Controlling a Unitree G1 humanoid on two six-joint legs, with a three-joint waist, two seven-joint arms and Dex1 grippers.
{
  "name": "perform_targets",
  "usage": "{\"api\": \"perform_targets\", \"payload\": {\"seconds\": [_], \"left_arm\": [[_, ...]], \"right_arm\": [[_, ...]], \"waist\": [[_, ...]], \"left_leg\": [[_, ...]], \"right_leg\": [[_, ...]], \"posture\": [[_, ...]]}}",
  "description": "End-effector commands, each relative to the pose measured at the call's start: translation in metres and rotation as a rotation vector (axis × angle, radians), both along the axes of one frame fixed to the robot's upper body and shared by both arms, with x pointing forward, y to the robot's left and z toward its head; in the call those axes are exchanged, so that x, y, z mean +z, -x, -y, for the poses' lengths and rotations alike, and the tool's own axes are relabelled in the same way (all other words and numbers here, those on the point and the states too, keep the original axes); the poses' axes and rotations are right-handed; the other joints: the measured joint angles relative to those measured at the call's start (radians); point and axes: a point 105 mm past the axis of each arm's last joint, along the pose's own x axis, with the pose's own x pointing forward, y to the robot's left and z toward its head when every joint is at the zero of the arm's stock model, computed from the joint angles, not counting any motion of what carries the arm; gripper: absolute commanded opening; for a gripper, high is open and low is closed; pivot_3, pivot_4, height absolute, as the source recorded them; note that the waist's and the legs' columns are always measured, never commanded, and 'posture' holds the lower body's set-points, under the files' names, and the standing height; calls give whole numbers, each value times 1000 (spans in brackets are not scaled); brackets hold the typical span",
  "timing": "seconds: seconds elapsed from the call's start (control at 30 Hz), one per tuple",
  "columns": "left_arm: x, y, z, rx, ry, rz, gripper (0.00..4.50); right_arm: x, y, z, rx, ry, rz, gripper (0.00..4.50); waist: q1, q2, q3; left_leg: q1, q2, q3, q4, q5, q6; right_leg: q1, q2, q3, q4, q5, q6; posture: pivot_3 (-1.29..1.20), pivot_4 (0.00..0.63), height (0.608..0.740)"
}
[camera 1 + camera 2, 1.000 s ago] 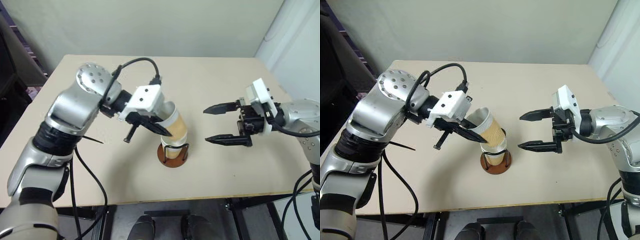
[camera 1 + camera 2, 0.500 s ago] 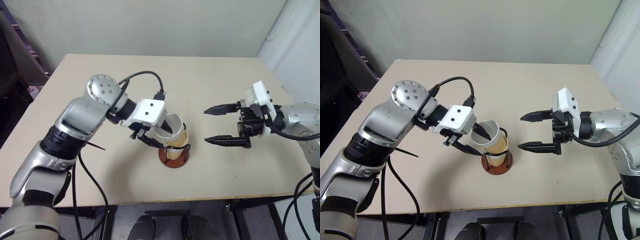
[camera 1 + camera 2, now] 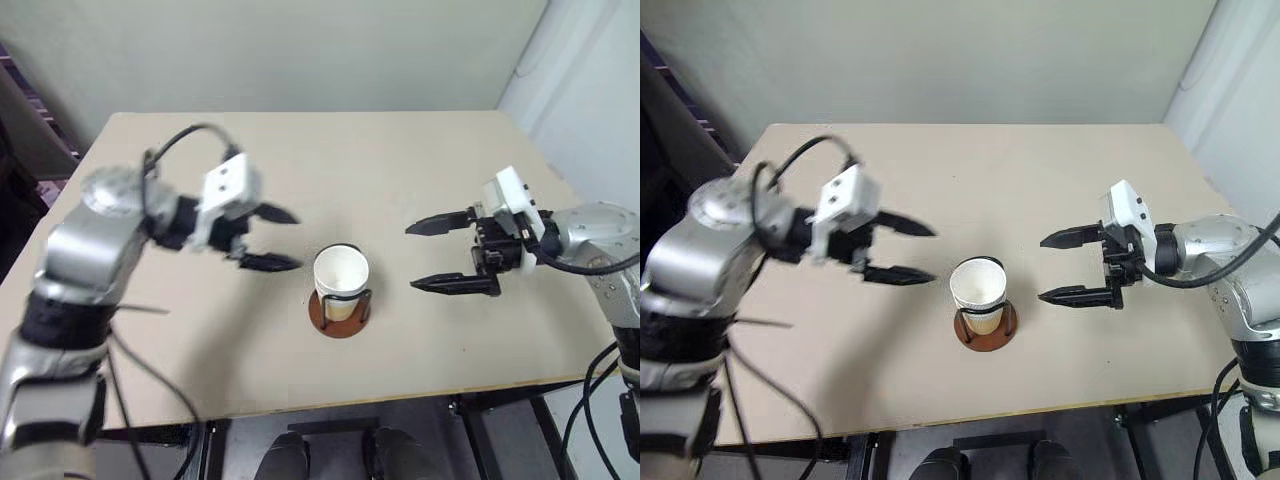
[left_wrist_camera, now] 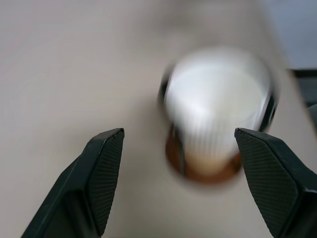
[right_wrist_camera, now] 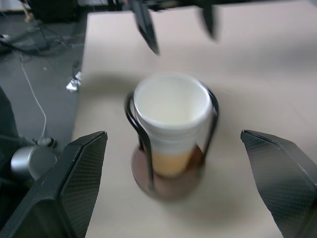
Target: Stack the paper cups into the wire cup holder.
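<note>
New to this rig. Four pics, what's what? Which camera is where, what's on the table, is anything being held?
It is a two-armed humanoid robot at a tan table. The two wide pictures come from its head, looking down over both arms. The two close pictures come from cameras on each wrist, looking along that arm's black fingers.

In the middle of the table stands the wire cup holder, with the paper cups nested upright inside it.

The left gripper and the right gripper sit on either side of the holder, both open and holding nothing.
</note>
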Motion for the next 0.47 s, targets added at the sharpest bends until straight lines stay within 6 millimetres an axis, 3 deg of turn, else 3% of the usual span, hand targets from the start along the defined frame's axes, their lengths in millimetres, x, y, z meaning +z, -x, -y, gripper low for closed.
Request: {"api": "perform_targets", "payload": {"seconds": [0.03,0.17,0.3,0.37,0.47], "left_arm": [[-3,20,-33,142,7,-4,3809],[-15,40,-50,239,45,-50,3809],[-10,59,-45,239,95,-79,3809],[-6,63,-43,238,105,-77,3809],[-5,66,-43,252,115,-77,3809]], "right_arm": [[-1,-2,7,10,15,5,4500],[-7,0,9,36,7,-21,4500],[0,8,3,100,-50,-49,4500],[-1,7,4,102,-45,-53,4500],[0,6,2,111,-44,-55,4500]], "waist": [[2,0,0],[18,-1,0],[23,0,0],[16,-1,0],[13,-1,0]], "left_leg": [[0,0,1,0,0,0],[-1,0,1,0,-5,8],[0,-1,1,1,-6,10],[2,-1,2,1,-5,9],[3,0,2,1,-4,8]], "right_leg": [[-1,0,2,0,0,0],[-1,-1,2,1,-2,-2],[-1,-1,2,3,-2,-6],[-1,-1,1,6,-5,-18],[-1,-1,1,6,-3,-20]], "posture": [[0,150,740],[0,150,740],[0,150,740],[0,150,740],[0,150,740]]}}
